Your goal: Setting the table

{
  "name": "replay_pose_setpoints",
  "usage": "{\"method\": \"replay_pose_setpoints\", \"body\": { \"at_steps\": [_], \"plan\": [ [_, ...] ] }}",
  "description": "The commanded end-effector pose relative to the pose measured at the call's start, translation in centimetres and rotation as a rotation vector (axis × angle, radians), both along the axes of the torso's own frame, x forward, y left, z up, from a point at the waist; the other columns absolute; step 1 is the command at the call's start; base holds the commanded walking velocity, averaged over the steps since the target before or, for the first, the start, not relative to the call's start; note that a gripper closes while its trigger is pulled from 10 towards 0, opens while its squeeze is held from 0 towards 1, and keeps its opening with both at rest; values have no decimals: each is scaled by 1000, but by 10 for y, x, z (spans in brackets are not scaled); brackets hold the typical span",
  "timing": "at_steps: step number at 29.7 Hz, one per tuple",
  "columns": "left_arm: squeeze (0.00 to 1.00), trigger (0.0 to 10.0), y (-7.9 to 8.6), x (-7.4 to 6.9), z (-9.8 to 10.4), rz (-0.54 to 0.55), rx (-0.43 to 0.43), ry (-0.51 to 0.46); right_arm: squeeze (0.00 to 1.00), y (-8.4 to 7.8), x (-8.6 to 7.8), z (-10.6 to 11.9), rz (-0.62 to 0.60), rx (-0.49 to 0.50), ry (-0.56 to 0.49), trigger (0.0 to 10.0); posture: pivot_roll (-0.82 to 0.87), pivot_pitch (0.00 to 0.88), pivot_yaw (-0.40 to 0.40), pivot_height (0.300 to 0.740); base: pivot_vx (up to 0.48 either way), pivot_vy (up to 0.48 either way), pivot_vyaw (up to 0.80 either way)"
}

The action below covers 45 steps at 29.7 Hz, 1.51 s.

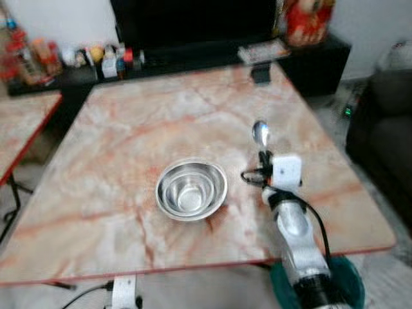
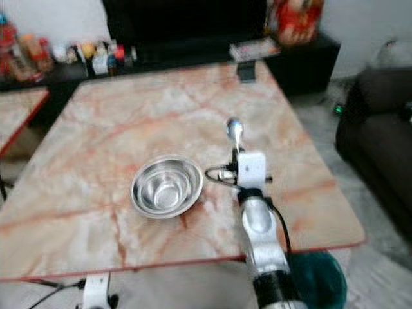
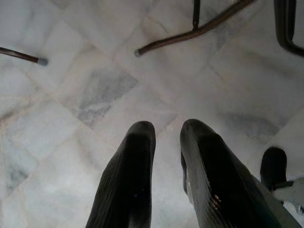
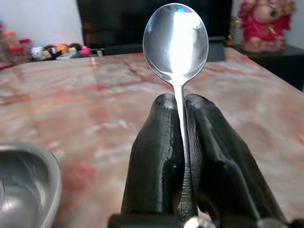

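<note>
Your right tool is clamped on the spoon by its handle, over the tabletop with the bowl just to its left. Lower it tilted and the spoon could clip the bowl's rim. The left tool hangs idle above the floor, fingers slightly apart.

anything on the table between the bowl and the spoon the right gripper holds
Nothing: bare pink marble tabletop separates the round steel bowl from the silver spoon in the right gripper, per the left eye view.

blurry head views over table
</note>
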State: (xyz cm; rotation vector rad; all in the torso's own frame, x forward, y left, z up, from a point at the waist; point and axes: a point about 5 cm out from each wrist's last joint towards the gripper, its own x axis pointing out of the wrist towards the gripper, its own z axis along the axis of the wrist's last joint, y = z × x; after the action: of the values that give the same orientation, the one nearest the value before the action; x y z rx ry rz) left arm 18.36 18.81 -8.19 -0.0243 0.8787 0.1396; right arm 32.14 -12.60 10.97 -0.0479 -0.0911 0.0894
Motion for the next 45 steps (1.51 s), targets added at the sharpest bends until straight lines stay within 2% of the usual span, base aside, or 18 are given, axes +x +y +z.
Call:
{"method": "replay_pose_setpoints", "body": {
  "at_steps": [1,5,8,10,15,17,24,28,31,36,45],
  "plan": [
    [0,10000,13,-6,-1,19,25,17,0,14,-2,-2,43,16,14,10000,-34,37,86,740,0,0,0],
    [0,10000,13,-6,-1,17,23,19,0,16,-4,-5,42,2,41,10000,-33,39,86,740,0,0,0],
    [0,10000,12,-7,-2,14,19,24,0,15,-6,-9,12,32,75,10000,-32,41,85,740,0,0,0],
    [0,10000,12,-8,-2,17,18,25,0,13,-7,-12,-1,-13,108,10000,-35,43,85,740,0,0,0],
    [0,10000,14,-12,-4,17,18,34,0,8,-13,-13,-32,-27,129,10000,-38,46,88,740,0,0,0],
    [0,10000,14,-13,-4,13,19,39,0,1,-16,-18,-78,-50,172,10000,-42,47,93,740,0,0,0],
    [0,10000,14,-12,-4,8,13,38,0,-6,-14,-25,-134,-71,230,10000,-38,47,99,740,0,0,0],
    [0,10000,14,-11,-3,5,12,37,0,-13,-8,-26,-160,-89,263,10000,-35,44,102,740,0,0,0],
    [0,10000,14,-11,-3,4,12,37,0,-13,-8,-26,-163,-90,267,10000,-35,44,102,740,0,0,0],
    [0,10000,15,-12,-4,8,13,42,0,-9,1,-35,-143,-13,339,10000,-21,40,99,740,0,0,0],
    [0,10000,16,-13,-4,11,11,45,0,-1,-1,-41,-131,-5,379,10000,-18,39,99,740,0,0,0]
  ]
}}
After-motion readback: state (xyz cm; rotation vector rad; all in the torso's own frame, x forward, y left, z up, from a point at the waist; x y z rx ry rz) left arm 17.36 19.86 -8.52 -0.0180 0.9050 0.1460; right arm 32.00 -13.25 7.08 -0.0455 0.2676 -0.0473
